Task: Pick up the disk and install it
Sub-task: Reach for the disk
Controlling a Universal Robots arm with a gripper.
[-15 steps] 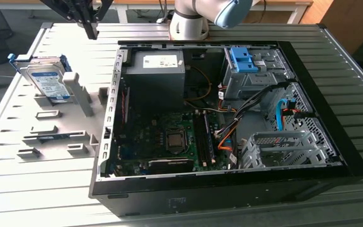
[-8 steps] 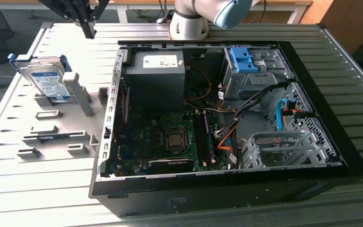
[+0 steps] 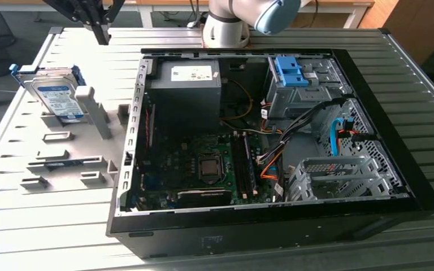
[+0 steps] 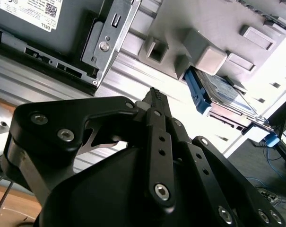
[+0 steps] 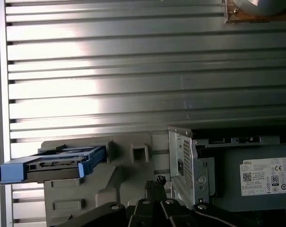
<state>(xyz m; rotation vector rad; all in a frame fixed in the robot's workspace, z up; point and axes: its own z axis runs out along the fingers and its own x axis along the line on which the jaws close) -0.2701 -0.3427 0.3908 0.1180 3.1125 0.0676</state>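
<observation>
Silver-grey under a blue-and-white label and framed by blue rails, the disk (image 3: 59, 99) stands on edge, tilted, in a grey holder (image 3: 74, 164) on the slatted metal table (image 3: 428, 101), at the exterior view's left of the open case (image 3: 383, 147). A grey post (image 3: 96, 110) of the holder rises just beside it. The black gripper (image 3: 102, 36) hangs above the table beyond the disk, well apart from it and touching nothing, its tips pointing down between the holder's far end and the case's near corner. Its fingers are drawn together tip to tip with nothing between them, which both wrist views bear out: in the second wrist view the gripper (image 4: 154, 94) ends in one narrow point, and past it the disk (image 4: 228, 97) shows with its blue rail towards the camera, seated in the holder (image 4: 213, 28). In the first wrist view the gripper (image 5: 154, 182) points at the table slats, with the disk (image 5: 53, 165) seen edge-on to one side and the case wall (image 5: 183, 161) to the other. Inside the case the power supply (image 3: 187, 76) sits in the far corner, and a bare blue bracket (image 3: 293, 70) rests atop the drive cage. The arm (image 3: 225, 28) has its base standing behind the case.
</observation>
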